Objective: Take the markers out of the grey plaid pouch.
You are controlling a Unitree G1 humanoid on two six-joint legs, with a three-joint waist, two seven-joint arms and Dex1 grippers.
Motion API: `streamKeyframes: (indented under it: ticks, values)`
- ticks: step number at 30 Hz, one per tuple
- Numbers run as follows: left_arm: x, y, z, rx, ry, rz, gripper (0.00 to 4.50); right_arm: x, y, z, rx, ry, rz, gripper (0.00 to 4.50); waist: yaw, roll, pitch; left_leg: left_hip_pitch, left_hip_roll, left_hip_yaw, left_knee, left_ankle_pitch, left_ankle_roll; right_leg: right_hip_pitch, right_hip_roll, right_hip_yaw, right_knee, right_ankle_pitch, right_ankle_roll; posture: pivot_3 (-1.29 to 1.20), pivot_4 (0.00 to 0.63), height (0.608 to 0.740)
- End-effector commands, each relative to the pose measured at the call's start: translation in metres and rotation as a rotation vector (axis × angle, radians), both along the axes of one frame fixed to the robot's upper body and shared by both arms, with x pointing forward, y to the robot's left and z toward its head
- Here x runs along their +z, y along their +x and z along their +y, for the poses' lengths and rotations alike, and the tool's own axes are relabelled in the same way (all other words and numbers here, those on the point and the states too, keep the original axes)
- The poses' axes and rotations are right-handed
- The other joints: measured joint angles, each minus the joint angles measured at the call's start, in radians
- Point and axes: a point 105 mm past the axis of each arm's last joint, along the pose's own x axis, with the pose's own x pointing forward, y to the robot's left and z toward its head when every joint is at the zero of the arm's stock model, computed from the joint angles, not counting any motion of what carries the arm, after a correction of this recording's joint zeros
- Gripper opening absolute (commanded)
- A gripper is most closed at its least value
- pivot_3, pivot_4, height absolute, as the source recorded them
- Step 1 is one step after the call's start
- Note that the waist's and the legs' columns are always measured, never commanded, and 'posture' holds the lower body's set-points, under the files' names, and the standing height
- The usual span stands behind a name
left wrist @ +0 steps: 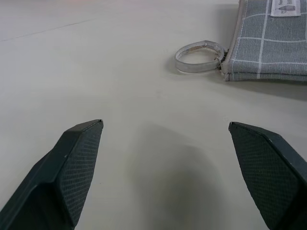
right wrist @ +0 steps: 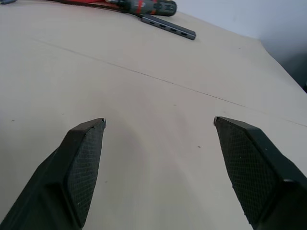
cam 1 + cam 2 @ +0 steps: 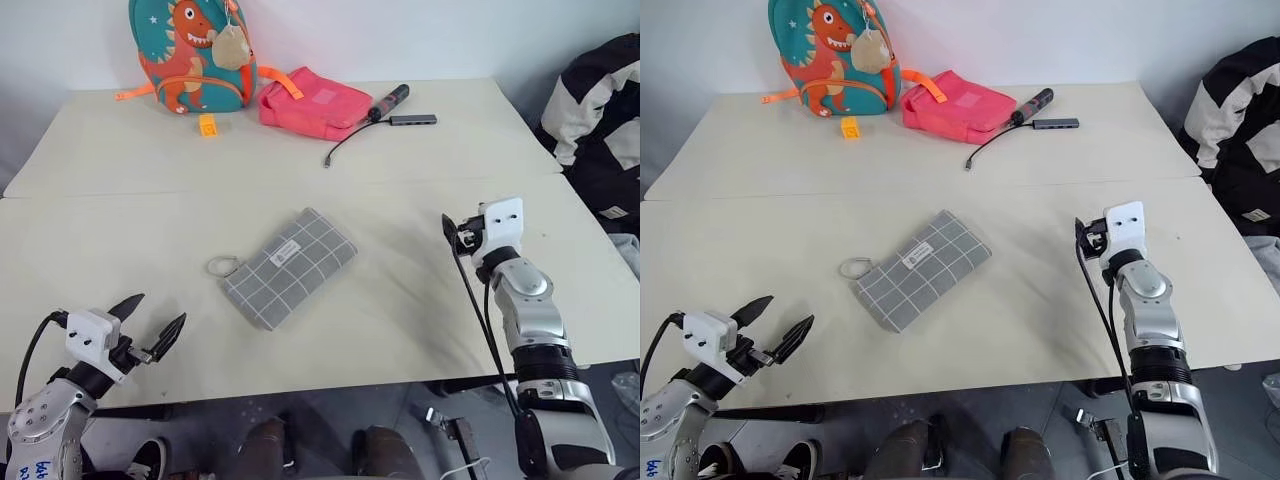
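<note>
The broad cream table [image 3: 400,300] carries a flat grey plaid fabric pouch [image 3: 290,267], zipped shut, at its centre. The left wrist view alone shows the pouch's grey strap loop [image 1: 199,56] up close — matte, oval. Near the pouch, the left gripper [image 3: 155,325] and right gripper [image 2: 158,158] both stand spread, empty — textured black fingers.
</note>
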Motion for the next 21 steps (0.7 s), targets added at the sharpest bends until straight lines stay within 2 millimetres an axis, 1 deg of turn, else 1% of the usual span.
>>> streamKeyframes:
  ticks: [1, 4, 6, 7, 8, 9, 10, 11, 13, 14, 16, 18, 21]
  values:
    - [0.006, -0.002, -0.004, -0.023, 0.015, -0.01, 4.46, 0.017, -0.003, 0.0, 0.011, -0.018, -0.06, 3.8, 0.0, 0.0, 0.0, 0.0, 0.0, 0.0, 0.0, 0.0, 0.0, 0.0, 0.0, 0.0, 0.0, 0.0, 0.0, 0.0, 0.15, 0.74]
    - [0.003, -0.004, -0.009, -0.017, -0.017, 0.043, 4.46, 0.024, -0.003, 0.009, 0.058, -0.068, -0.072, 3.8, 0.0, 0.0, 0.0, 0.0, 0.0, 0.0, 0.0, 0.0, 0.0, 0.0, 0.0, 0.0, 0.0, 0.0, 0.0, 0.0, 0.15, 0.74]
    - [0.0, -0.007, -0.016, -0.037, -0.106, 0.12, 4.46, 0.028, -0.006, 0.026, 0.157, -0.085, -0.063, 3.8, 0.0, 0.0, 0.0, 0.0, 0.0, 0.0, 0.0, 0.0, 0.0, 0.0, 0.0, 0.0, 0.0, 0.0, 0.0, 0.0, 0.15, 0.74]
    - [0.002, -0.009, -0.021, -0.059, -0.157, 0.135, 4.46, 0.031, -0.009, 0.039, 0.225, -0.096, -0.064, 3.8, -0.001, 0.0, 0.0, 0.0, 0.0, 0.0, 0.0, 0.0, 0.0, 0.0, 0.0, 0.001, 0.0, 0.0, 0.0, 0.0, 0.15, 0.74]
    - [0.011, -0.009, -0.026, -0.069, -0.235, 0.12, 4.46, 0.037, -0.018, 0.062, 0.356, -0.12, -0.08, 3.8, -0.001, 0.0, 0.0, 0.0, 0.0, 0.0, 0.0, 0.0, 0.0, 0.0, 0.0, 0.001, 0.0, 0.0, 0.0, 0.0, 0.15, 0.74]
    - [0.021, -0.007, -0.028, -0.063, -0.335, 0.091, 4.46, 0.041, -0.03, 0.088, 0.504, -0.156, -0.086, 3.8, 0.0, 0.0, 0.0, 0.0, 0.0, 0.0, 0.0, 0.0, 0.0, 0.0, 0.0, 0.001, 0.0, 0.0, 0.0, 0.0, 0.15, 0.74]
    - [0.031, -0.008, -0.033, -0.084, -0.426, 0.076, 4.46, 0.042, -0.044, 0.11, 0.634, -0.193, -0.086, 3.8, 0.0, 0.0, 0.0, 0.0, 0.001, -0.001, 0.0, 0.0, 0.0, 0.0, 0.0, 0.001, 0.0, 0.0, 0.0, 0.0, 0.15, 0.74]
    - [0.037, -0.009, -0.036, -0.099, -0.482, 0.072, 4.46, 0.043, -0.053, 0.121, 0.711, -0.215, -0.081, 3.8, 0.0, 0.0, 0.0, 0.0, 0.001, -0.002, 0.0, 0.0, 0.0, 0.0, 0.0, 0.001, 0.0, 0.0, 0.0, 0.0, 0.15, 0.74]
    - [0.041, -0.01, -0.041, -0.104, -0.59, 0.098, 4.5, 0.039, -0.059, 0.133, 0.764, -0.255, -0.056, 3.42, 0.0, 0.0, 0.0, 0.0, 0.002, -0.003, 0.0, 0.0, 0.0, 0.001, 0.0, 0.0, 0.0, 0.0, -0.001, 0.0, 0.15, 0.74]
    - [0.039, -0.011, -0.044, -0.106, -0.607, 0.118, 4.5, 0.036, -0.06, 0.141, 0.776, -0.306, -0.058, 3.26, 0.0, 0.0, 0.0, 0.001, 0.002, -0.003, 0.0, 0.0, -0.001, 0.001, 0.0, 0.0, 0.0, 0.0, -0.001, 0.0, 0.15, 0.74]
    - [0.034, -0.012, -0.048, -0.106, -0.643, 0.177, 4.5, 0.032, -0.057, 0.153, 0.772, -0.379, -0.074, 2.62, 0.001, 0.0, 0.0, 0.001, 0.001, -0.003, 0.0, 0.0, 0.0, 0.002, 0.0, 0.0, -0.001, 0.0, -0.001, 0.0, 0.15, 0.74]
    - [0.033, -0.011, -0.048, -0.09, -0.65, 0.187, 4.5, 0.03, -0.053, 0.16, 0.756, -0.386, -0.082, 1.91, 0.003, 0.0, 0.0, 0.001, 0.0, -0.002, 0.0, 0.0, 0.0, 0.002, 0.0, 0.0, 0.0, 0.0, -0.001, 0.0, 0.15, 0.74]
    - [0.024, -0.013, -0.053, -0.077, -0.698, 0.258, 4.5, 0.031, -0.039, 0.169, 0.686, -0.458, -0.131, 0.84, 0.002, 0.0, 0.0, 0.001, 0.0, -0.002, 0.001, 0.0, -0.001, 0.002, 0.001, 0.0, 0.0, 0.0, -0.001, 0.0, 0.15, 0.74]
